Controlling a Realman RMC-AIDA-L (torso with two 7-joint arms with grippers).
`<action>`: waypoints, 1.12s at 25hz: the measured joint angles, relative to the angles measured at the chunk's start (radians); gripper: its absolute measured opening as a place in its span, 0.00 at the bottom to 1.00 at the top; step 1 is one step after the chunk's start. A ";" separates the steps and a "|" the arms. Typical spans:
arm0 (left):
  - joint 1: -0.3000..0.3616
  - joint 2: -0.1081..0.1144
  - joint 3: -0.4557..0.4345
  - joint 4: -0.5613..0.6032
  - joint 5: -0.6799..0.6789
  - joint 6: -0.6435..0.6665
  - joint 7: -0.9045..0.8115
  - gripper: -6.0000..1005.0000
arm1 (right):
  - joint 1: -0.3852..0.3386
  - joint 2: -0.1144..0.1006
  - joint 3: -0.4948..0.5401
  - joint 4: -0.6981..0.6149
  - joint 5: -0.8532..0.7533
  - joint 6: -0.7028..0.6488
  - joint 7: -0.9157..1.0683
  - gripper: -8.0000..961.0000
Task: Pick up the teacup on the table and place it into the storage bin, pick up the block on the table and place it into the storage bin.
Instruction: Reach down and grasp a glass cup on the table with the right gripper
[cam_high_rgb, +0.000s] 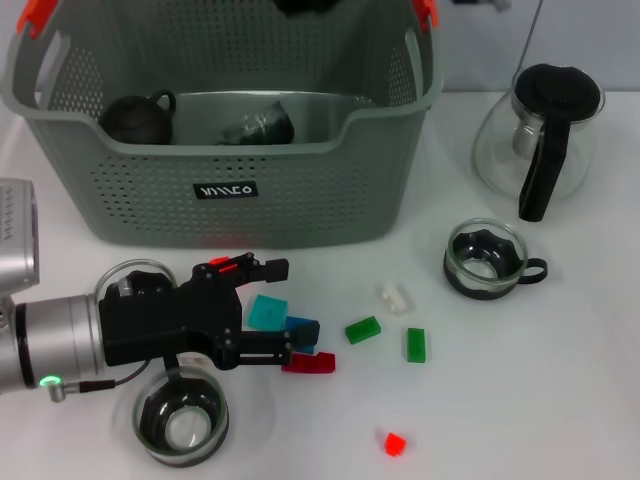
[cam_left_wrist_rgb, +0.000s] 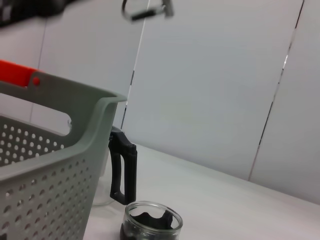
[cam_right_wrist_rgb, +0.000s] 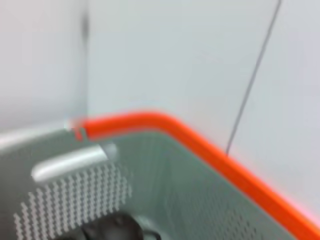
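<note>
My left gripper (cam_high_rgb: 283, 312): low over the table, fingers spread apart, a teal block (cam_high_rgb: 267, 312) and blue block (cam_high_rgb: 300, 330) between them, neither clamped. Red block (cam_high_rgb: 309, 362) just beside the lower finger. Two teacups near my wrist; third teacup (cam_high_rgb: 484, 258) well right. Storage bin (cam_high_rgb: 224, 186) behind. My right gripper: partly in sight.

Bright even light, soft shadows, right wrist view blurred, others fairly sharp

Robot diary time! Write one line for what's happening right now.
left gripper: open around blue blocks | right gripper: partly visible | storage bin: holds dark teapot | three teacups on table
</note>
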 joint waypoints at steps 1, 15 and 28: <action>0.000 0.000 0.000 0.000 0.000 0.000 0.000 0.92 | -0.029 -0.001 0.003 -0.052 0.033 -0.025 -0.008 0.65; 0.002 0.006 0.000 0.000 -0.014 0.033 0.000 0.92 | -0.418 -0.006 0.021 -0.628 0.181 -0.604 -0.145 0.94; -0.007 -0.001 0.000 0.000 -0.026 0.031 0.009 0.92 | -0.427 -0.001 -0.040 -0.599 -0.186 -0.892 -0.096 0.98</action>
